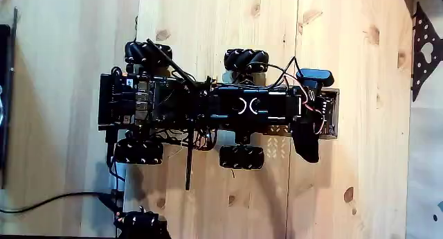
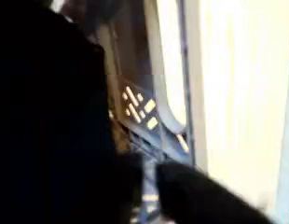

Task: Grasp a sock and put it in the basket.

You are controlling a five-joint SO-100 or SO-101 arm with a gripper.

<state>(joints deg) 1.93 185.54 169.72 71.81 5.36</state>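
The gripper (image 1: 308, 145) sits at the right end of the wheeled base (image 1: 138, 100), its opening unreadable, so a blind release could miss the basket.

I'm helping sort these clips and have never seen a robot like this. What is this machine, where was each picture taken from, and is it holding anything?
The fixed view looks straight down on a small wheeled cart standing on a pale wooden floor. Its wheels have slanted rollers. A black robot arm lies folded along its top. At the right end, a dark soft shape that may be the sock sits by the perforated frame; whether the gripper holds it I cannot tell. A black cable trails across the floor at lower left. The wrist view comes from a camera on the arm: blurred and mostly dark, with a stretch of perforated metal and bright floor beside it.
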